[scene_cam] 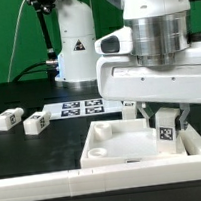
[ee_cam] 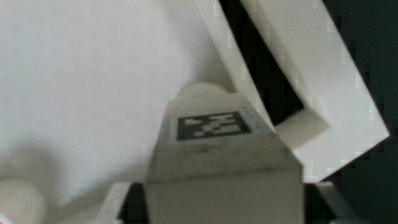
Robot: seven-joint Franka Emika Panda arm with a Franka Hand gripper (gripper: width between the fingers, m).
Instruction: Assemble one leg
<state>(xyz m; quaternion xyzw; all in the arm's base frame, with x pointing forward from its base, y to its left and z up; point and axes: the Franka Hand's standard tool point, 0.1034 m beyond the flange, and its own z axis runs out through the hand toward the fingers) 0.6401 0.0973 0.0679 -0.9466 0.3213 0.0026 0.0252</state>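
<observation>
Over panel (scene_cam: 108,140): arm vertical, tool (scene_cam: 168,132) clamping upright leg (scene_cam: 166,134).

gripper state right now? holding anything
gripper: closed on a leg, held over the white panel.

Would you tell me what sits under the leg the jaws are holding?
Under the leg is the white panel. Its round corner socket directly below is mostly covered by the leg, but its rim shows just past the leg's lower end in the wrist view.
</observation>
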